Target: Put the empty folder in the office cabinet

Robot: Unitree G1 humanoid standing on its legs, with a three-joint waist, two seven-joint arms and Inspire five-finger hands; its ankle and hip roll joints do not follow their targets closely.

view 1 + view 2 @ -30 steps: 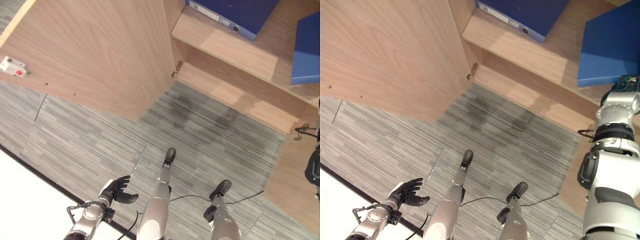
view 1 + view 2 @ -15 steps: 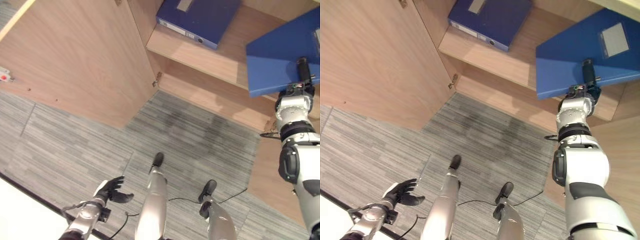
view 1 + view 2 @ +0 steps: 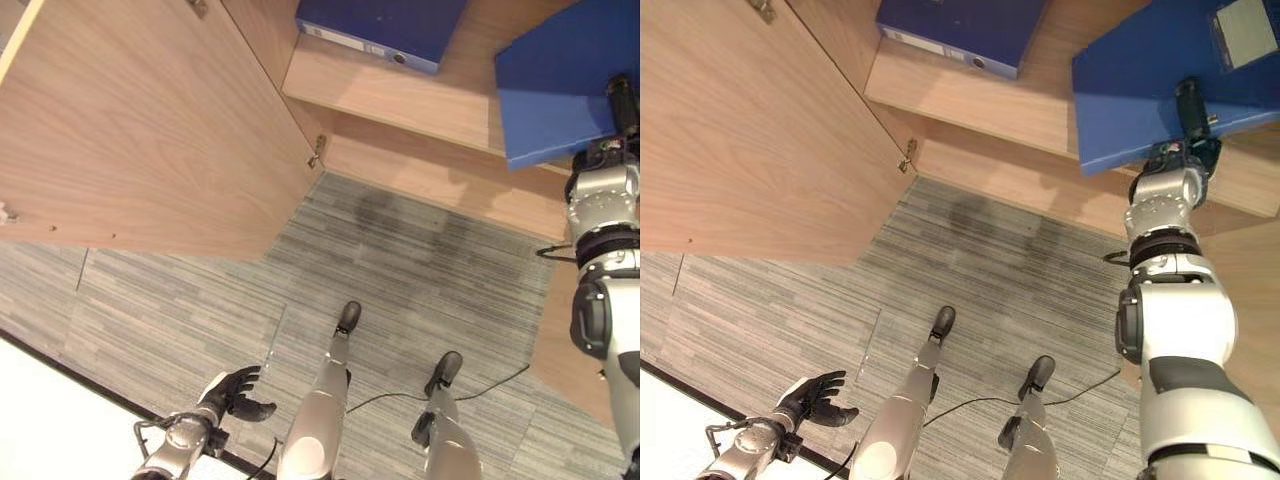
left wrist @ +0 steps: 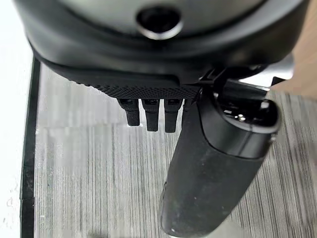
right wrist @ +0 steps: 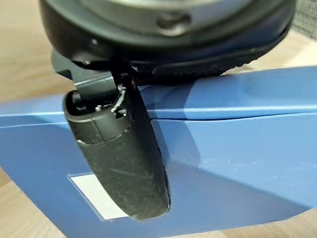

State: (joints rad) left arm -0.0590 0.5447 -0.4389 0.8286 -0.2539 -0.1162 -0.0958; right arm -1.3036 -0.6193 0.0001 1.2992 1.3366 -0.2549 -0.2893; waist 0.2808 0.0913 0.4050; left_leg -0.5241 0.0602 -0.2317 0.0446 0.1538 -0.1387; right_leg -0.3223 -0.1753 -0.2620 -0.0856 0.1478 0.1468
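Left eye view: the office cabinet (image 3: 420, 150) stands open, its wooden door (image 3: 150, 140) swung out over the grey striped carpet (image 3: 420, 260). A blue binder (image 3: 385, 25) lies flat on the shelf (image 3: 400, 95) toward the left side. A second blue folder (image 3: 560, 80) is tilted over the right part of the same shelf, one corner hanging past the shelf's front edge, with the right hand (image 3: 622, 100) against its lower right side. The left hand (image 3: 235, 392) hangs low near the floor, well apart from the cabinet, fingers loosely spread and holding nothing. Right eye view: the folder (image 3: 1160, 75) carries a pale label (image 3: 1245, 30) on its upper face; the right hand (image 3: 1190, 120) reaches up from the forearm, its dark thumb laid on the blue cover just below the label. The binder (image 3: 960, 30) sits well apart from the folder, a bare strip of shelf between them. Left wrist view: the left hand (image 4: 163, 99) shows straight fingers (image 4: 151, 116) and thumb above bare carpet (image 4: 89, 183), touching nothing. Right wrist view: the right hand (image 5: 124, 148) has its thumb pressed flat on top of the folder (image 5: 237, 148), beside the label (image 5: 94, 198); the other fingers are hidden beneath the cover, so the hand pinches the folder's edge, with the wooden shelf (image 5: 25, 74) behind it.
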